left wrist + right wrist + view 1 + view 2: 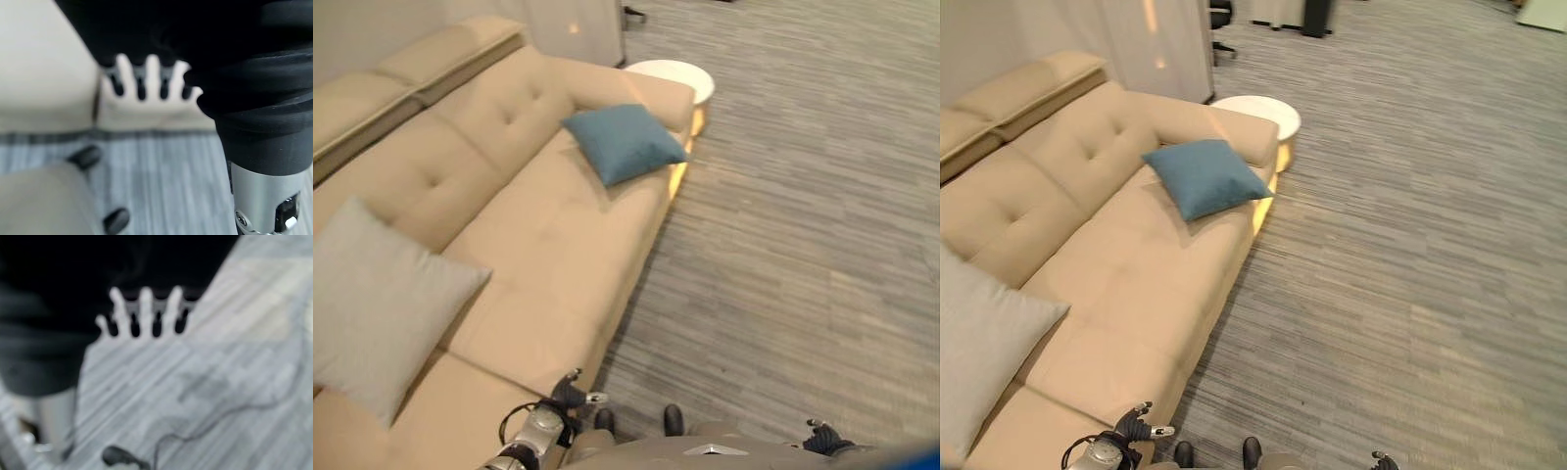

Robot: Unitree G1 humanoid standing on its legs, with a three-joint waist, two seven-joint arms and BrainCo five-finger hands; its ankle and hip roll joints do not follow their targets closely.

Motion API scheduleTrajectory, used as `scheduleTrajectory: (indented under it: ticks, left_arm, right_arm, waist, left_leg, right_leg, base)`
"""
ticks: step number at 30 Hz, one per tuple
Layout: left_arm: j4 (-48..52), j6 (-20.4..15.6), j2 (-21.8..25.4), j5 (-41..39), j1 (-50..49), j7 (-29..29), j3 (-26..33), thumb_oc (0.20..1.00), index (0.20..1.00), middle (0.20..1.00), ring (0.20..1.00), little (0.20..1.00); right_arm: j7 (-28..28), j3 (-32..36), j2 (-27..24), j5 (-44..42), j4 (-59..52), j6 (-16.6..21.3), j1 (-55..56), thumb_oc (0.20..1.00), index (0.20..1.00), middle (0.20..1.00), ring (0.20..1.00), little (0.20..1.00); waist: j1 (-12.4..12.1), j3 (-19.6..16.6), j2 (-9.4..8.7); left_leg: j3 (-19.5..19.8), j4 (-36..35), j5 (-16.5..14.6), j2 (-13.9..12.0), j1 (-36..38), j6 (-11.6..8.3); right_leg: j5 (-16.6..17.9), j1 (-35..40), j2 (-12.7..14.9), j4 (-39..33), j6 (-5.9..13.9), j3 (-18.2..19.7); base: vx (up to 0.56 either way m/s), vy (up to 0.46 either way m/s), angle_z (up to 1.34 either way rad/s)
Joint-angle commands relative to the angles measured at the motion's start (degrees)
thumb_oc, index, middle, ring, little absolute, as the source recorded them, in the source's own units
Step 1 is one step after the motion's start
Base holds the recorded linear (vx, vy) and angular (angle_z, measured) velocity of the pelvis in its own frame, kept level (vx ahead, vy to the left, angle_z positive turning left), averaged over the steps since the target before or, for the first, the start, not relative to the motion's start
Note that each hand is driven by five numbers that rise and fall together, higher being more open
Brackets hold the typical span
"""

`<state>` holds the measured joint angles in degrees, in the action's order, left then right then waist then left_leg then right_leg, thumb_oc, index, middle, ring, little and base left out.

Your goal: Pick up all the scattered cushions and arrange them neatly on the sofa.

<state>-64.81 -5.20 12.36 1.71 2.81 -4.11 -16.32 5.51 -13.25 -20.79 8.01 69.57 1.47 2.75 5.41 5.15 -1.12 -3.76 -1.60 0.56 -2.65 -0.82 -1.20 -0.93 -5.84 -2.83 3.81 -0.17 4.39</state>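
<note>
- I see the beige sofa (538, 245) carrying a blue cushion (625, 142) by its far armrest and a grey cushion (372, 304) at its near end.
- Left robot hand (146, 81) and right robot hand (142, 313): fingers straight, empty.

Blue square fabric cushion (625, 143) on beige tufted sofa (540, 245) seat, far end, against armrest. Grey square cushion (374, 304) on seat nearer, left. Round white side table (683, 74) behind armrest.
</note>
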Motion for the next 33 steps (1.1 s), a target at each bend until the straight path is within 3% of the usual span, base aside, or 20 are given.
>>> scheduleTrajectory:
  ticks: [1, 3, 4, 5, 6, 10, 16, 17, 18, 19, 21, 23, 24, 26, 27, 28, 29, 31, 33]
  left_arm:
    - [0.68, -0.62, 3.98, 0.33, 0.31, -0.7, 2.07, 1.0, 1.0, 1.0, 1.0, 1.0]
    - [0.41, -0.73, 4.88, -0.19, 0.25, -0.99, 3.57, 1.0, 1.0, 1.0, 1.0, 1.0]
    - [0.4, -0.73, 4.9, -0.19, 0.27, -0.99, 3.57, 1.0, 1.0, 1.0, 1.0, 1.0]
    - [-0.78, -0.41, 5.35, -0.24, 0.29, -1.2, 4.53, 1.0, 1.0, 1.0, 1.0, 1.0]
    - [-0.8, -0.42, 5.34, -0.23, 0.29, -1.2, 4.54, 1.0, 1.0, 1.0, 1.0, 1.0]
    - [-2.62, 0.16, 5.58, -0.13, -0.59, -0.95, 6.05, 1.0, 1.0, 1.0, 1.0, 1.0]
    - [-2.14, -0.04, 4.15, -0.23, 0.18, -0.28, 4.56, 1.0, 1.0, 1.0, 1.0, 1.0]
    - [-1.69, -0.1, 3.95, -0.18, 0.39, -0.04, 3.98, 1.0, 1.0, 1.0, 1.0, 1.0]
    - [-1.11, -0.03, 3.48, 0.08, 0.84, 0.21, 2.86, 1.0, 1.0, 1.0, 1.0, 1.0]
    - [-1.12, -0.02, 3.5, 0.08, 0.87, 0.21, 2.86, 1.0, 1.0, 1.0, 1.0, 1.0]
    - [-0.66, 0.15, 3.03, -0.11, 1.4, 0.26, 1.92, 1.0, 1.0, 1.0, 1.0, 1.0]
    - [-0.64, 0.24, 2.54, -0.55, 1.83, -0.06, 1.53, 1.0, 1.0, 1.0, 1.0, 1.0]
    - [-0.93, 0.38, 2.05, -0.55, 1.8, -0.16, 1.17, 1.0, 1.0, 1.0, 1.0, 1.0]
    - [-1.34, 0.48, 1.86, -0.3, 1.83, -0.25, 1.04, 1.0, 1.0, 1.0, 1.0, 1.0]
    - [-2.1, 0.47, 1.71, 0.3, 1.74, -0.29, 1.2, 1.0, 1.0, 1.0, 1.0, 1.0]
    - [-2.11, 0.46, 1.69, 0.3, 1.71, -0.29, 1.19, 1.0, 1.0, 1.0, 1.0, 1.0]
    - [-2.29, 0.25, 1.66, 0.25, 1.73, -0.38, 1.36, 1.0, 1.0, 1.0, 1.0, 1.0]
    - [-2.55, 0.3, 1.7, 0.12, 1.54, -0.55, 1.54, 1.0, 1.0, 1.0, 1.0, 1.0]
    - [-3.33, 0.6, 1.73, 0.16, 0.14, -0.35, 2.51, 1.0, 1.0, 1.0, 1.0, 1.0]
  right_arm:
    - [0.87, -0.9, 1.58, -0.96, -0.55, -0.05, -3.2, 1.0, 1.0, 1.0, 1.0, 1.0]
    - [1.0, -0.72, 2.33, -1.28, -1.09, 0.02, -4.56, 1.0, 1.0, 1.0, 1.0, 1.0]
    - [1.0, -0.72, 2.36, -1.27, -1.09, 0.02, -4.58, 1.0, 1.0, 1.0, 1.0, 1.0]
    - [1.17, -0.61, 2.67, -1.55, -1.53, 0.32, -4.85, 1.0, 1.0, 1.0, 1.0, 1.0]
    - [1.17, -0.62, 2.67, -1.55, -1.53, 0.31, -4.84, 1.0, 1.0, 1.0, 1.0, 1.0]
    - [1.34, 0.28, 2.5, -2.45, -0.84, 0.4, -4.09, 1.0, 1.0, 1.0, 1.0, 1.0]
    - [1.58, 1.51, 2.1, -3.39, 0.81, 0.38, -3.13, 1.0, 1.0, 1.0, 1.0, 1.0]
    - [1.64, 1.67, 1.97, -3.65, 0.69, 0.5, -2.95, 1.0, 1.0, 1.0, 1.0, 1.0]
    - [1.62, 1.61, 1.6, -4.13, 0.58, 0.58, -2.61, 1.0, 1.0, 1.0, 1.0, 1.0]
    - [1.62, 1.62, 1.62, -4.12, 0.58, 0.58, -2.63, 1.0, 1.0, 1.0, 1.0, 1.0]
    - [2.01, 1.72, 1.12, -4.69, 0.34, 0.79, -2.49, 1.0, 1.0, 1.0, 1.0, 1.0]
    - [2.27, 1.65, 0.71, -5.4, 0.06, 0.66, -2.67, 1.0, 1.0, 1.0, 1.0, 1.0]
    - [2.45, 1.58, 0.52, -5.92, -0.17, 0.58, -2.66, 1.0, 1.0, 1.0, 1.0, 1.0]
    - [2.67, 1.5, 0.53, -5.94, -0.24, 0.62, -2.72, 1.0, 1.0, 1.0, 1.0, 1.0]
    - [2.84, 1.12, 0.52, -5.7, -0.38, 0.63, -2.75, 1.0, 1.0, 1.0, 1.0, 1.0]
    - [2.84, 1.1, 0.51, -5.7, -0.39, 0.63, -2.72, 1.0, 1.0, 1.0, 1.0, 1.0]
    - [3.03, 0.92, 0.57, -5.75, -0.46, 0.8, -2.84, 1.0, 1.0, 1.0, 1.0, 1.0]
    - [3.14, 0.66, 0.7, -5.94, -0.32, 0.68, -3.1, 1.0, 1.0, 1.0, 1.0, 1.0]
    - [2.71, 0.49, 1.17, -5.85, -1.11, 0.96, -2.79, 1.0, 1.0, 1.0, 1.0, 1.0]
  waist:
    - [-1.63, 2.3, -3.39]
    - [-2.53, 3.03, -3.33]
    - [-2.54, 2.93, -3.39]
    - [-3.23, 2.87, -2.82]
    - [-3.09, 2.85, -2.83]
    - [-3.71, 2.08, -2.41]
    - [-3.29, 1.63, -2.26]
    - [-3.02, 1.76, -2.36]
    - [-2.78, 2.43, -2.84]
    - [-2.72, 2.27, -2.89]
    - [-3.01, 3.26, -3.67]
    - [-3.39, 3.77, -4.11]
    - [-3.82, 4.1, -4.23]
    - [-3.99, 3.79, -4.45]
    - [-4.78, 3.47, -3.78]
    - [-4.86, 3.7, -3.9]
    - [-5.42, 3.54, -3.49]
    - [-6.37, 3.26, -2.85]
    - [-7.03, 2.15, -2.39]
  left_leg:
    - [-4.27, 4.65, -5.87, 1.59, 0.09, 0.27]
    - [-8.53, 2.88, -5.75, 1.09, 1.57, 0.49]
    - [-8.56, 2.83, -5.62, 1.13, 1.42, 0.49]
    - [-10.8, 2.29, -5.21, 0.25, 1.55, 0.42]
    - [-10.68, 2.26, -5.17, 0.28, 1.52, 0.42]
    - [-14.91, 1.86, -4.74, -0.01, 3.08, 0.54]
    - [-14.56, 5.04, -5.25, -0.3, 2.8, -0.38]
    - [-14.42, 7.13, -5.67, -0.69, 2.34, -0.8]
    - [-14.32, 14.39, -6.06, -2.24, 0.12, -1.75]
    - [-14.28, 14.39, -5.92, -2.21, -0.13, -1.74]
    - [-13.24, 23.57, -3.29, -4.06, -4.47, -3.42]
    - [-12.3, 25.94, -1.97, -4.25, -6.87, -3.39]
    - [-12.09, 23.73, -3.47, -3.54, -9.13, -2.35]
    - [-12.24, 21.25, -3.42, -3.05, -10.18, -1.8]
    - [-12.61, 14.48, -0.85, -2.84, -11.9, -1.82]
    - [-12.73, 14.12, -0.81, -2.67, -11.35, -1.83]
    - [-12.7, 10.05, 1.96, -2.7, -12.65, -2.52]
    - [-13.24, 4.54, 4.01, -3.42, -14.66, -3.19]
    - [-13.43, 2.21, 5.91, -3.38, -12.57, -2.75]
  right_leg:
    - [2.53, -0.31, 7.98, 0.49, 10.19, -1.52]
    - [3.85, -2.17, 9.86, 1.1, 10.55, -6.91]
    - [3.95, -2.33, 9.89, 1.05, 10.54, -6.87]
    - [2.53, -2.38, 11.77, 3.37, 9.41, -15.43]
    - [2.43, -2.41, 11.83, 3.48, 9.41, -15.55]
    - [-0.45, 0.31, 12.2, 6.6, 8.29, -22.87]
    - [-1.03, 2.64, 10.34, 2.45, 7.63, -21.12]
    - [-1.24, 3.19, 10.01, 1.72, 7.32, -20.57]
    - [-1.73, 4.61, 9.43, 0.42, 6.35, -20.06]
    - [-1.61, 4.42, 9.46, 0.34, 6.32, -20.11]
    - [-1.64, 6.11, 8.83, -1.4, 5.15, -19.94]
    - [-1.92, 7.59, 8.38, -3.11, 4.52, -20.05]
    - [-2.25, 9.09, 7.84, -4.64, 4.67, -19.82]
    - [-2.36, 9.37, 7.9, -5.17, 4.91, -19.66]
    - [-3.12, 10.46, 6.73, -6.01, 5.34, -19.43]
    - [-3.21, 10.83, 6.87, -6.06, 5.4, -19.36]
    - [-3.82, 11.49, 6.17, -6.43, 5.79, -19.29]
    - [-5.6, 13.23, 5.28, -6.37, 6.28, -18.86]
    - [-8.06, 15.58, 4.97, -4.5, 6.68, -17.83]
  base:
    - [-0.11, 0.096, -1.08]
    - [-0.1, 0.089, -1.4]
    - [-0.07, 0.034, -1.64]
    - [-0.05, 0.017, -1.35]
    - [-0.06, 0.029, -1.15]
    - [0.01, -0.02, -0.55]
    - [0.06, -0.129, -0.16]
    - [0.07, -0.186, 0.03]
    - [0.07, -0.186, 0.04]
    - [0.06, -0.199, 0.05]
    - [0.06, -0.173, 0.05]
    - [0.18, -0.148, 0.14]
    - [0.25, -0.091, 0.21]
    - [0.22, -0.03, 0.14]
    - [0.18, 0.007, 0.1]
    - [0.27, 0.005, -0.07]
    - [0.22, 0.003, -0.16]
    - [0.4, 0.03, -0.25]
    - [0.52, 0.081, -0.17]
